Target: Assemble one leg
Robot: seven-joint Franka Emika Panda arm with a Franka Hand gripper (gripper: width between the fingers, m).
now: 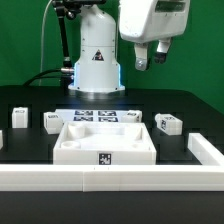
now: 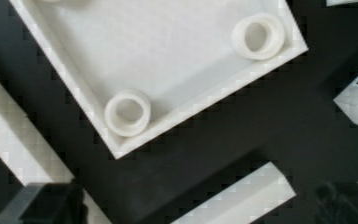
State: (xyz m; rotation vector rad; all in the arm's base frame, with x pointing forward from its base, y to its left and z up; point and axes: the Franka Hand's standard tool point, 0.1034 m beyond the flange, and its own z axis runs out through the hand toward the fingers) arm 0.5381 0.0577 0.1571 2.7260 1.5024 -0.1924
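While hand (image 1: 150,60) hangs wide, empty, above tray (image 1: 70,150), leg (image 1: 168,124) stands beside tray, marker board (image 1: 97,116) behind

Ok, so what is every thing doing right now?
End effector: open, empty, high above the table.
Leg at the exterior view's right: loose on the table, unattached.
Legs at the exterior view's left: loose too.
Square piece: flat, round holes empty.
Marker board: lying flat.

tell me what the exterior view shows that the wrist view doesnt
Only exterior: the marker board, three loose legs and the robot's base. Only wrist: two round sockets, seen close up. Both: the large white square piece, apparently the same one.
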